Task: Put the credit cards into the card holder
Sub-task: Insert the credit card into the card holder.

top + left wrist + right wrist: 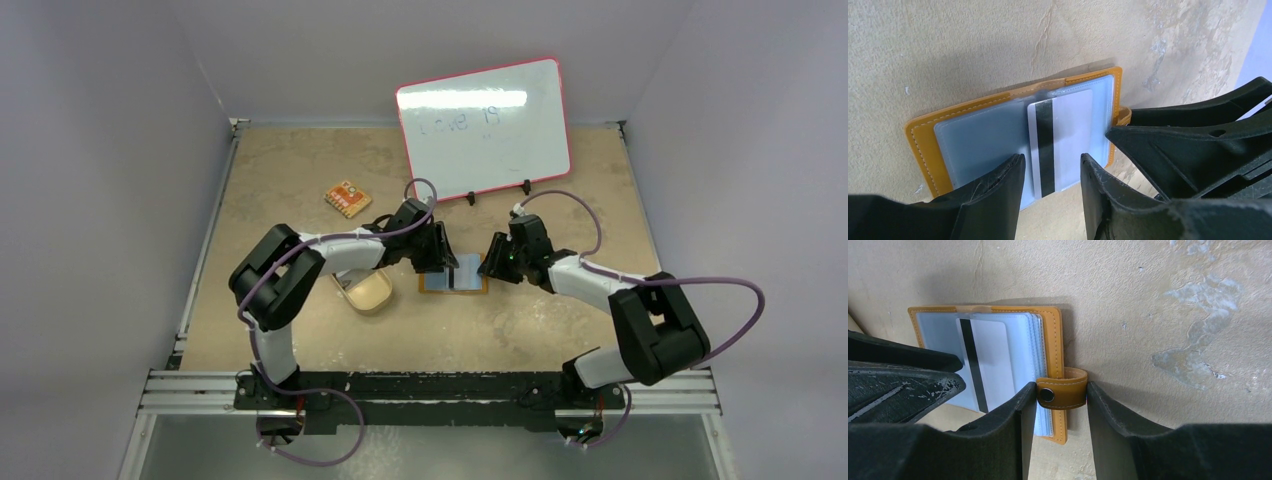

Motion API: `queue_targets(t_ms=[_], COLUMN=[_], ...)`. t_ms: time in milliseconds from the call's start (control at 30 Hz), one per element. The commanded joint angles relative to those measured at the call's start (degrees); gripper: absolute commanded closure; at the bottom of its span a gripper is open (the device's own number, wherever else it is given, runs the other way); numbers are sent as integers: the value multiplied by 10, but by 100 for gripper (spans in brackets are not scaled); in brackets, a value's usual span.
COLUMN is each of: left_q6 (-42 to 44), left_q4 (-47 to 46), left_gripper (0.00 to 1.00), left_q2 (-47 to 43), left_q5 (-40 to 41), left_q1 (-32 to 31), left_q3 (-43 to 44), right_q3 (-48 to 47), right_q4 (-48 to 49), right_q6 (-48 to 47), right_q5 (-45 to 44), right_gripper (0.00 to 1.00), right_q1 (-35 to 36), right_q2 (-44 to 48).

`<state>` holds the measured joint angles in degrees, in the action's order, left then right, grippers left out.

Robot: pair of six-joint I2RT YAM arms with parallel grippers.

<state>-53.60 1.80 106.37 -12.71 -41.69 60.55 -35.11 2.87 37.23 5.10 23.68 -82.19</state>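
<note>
- a small orange leather-like folding card holder (455, 287) is lying open, its pale blue-grey inside facing up, near the middle of the beige tabletop (600, 200), a little toward the near edge.
- a thin grey-silver credit card with a dark stripe (1068, 130) is sitting partway in a clear plastic sleeve (978, 140) of the card holder, its near end lying exposed.
- the left gripper (1052, 160) is hovering with its jaws partly apart, straddling the exposed end of the card. a sliver of sleeve is showing between one finger and the card's edge, so it is not clamping the card.
- the right gripper (1060, 387) is pinching the card holder's orange snap strap (1068, 395) at the holder's right edge, both fingers touching the strap's ends.
- a tan oval dish (372, 292) is resting just beside the card holder on its left, partly under the left arm.
- an orange patterned flat piece (347, 199) is lying toward the far left corner, well apart from the holder.
- a white board with a red rim (485, 125) is standing at the far edge.
</note>
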Motion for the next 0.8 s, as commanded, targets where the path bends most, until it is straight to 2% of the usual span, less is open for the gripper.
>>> queue_targets(t_ms=[0,333,767], left_q6=[-2,-26,-39], left_q4=[-18,-54,-55], left_gripper=[55,54,55], left_q2=[-1,16,29], left_q5=[18,-3,0], left_q1=[-1,-11,-26], left_q3=[9,8,36], right_q3=[16,15,18], right_q4=[-20,-12,1], right_q6=[-8,-8,-3], right_q5=[-1,-2,3], right_gripper=[56,56,56], right_q1=[4,4,4], right_q2=[5,1,-6])
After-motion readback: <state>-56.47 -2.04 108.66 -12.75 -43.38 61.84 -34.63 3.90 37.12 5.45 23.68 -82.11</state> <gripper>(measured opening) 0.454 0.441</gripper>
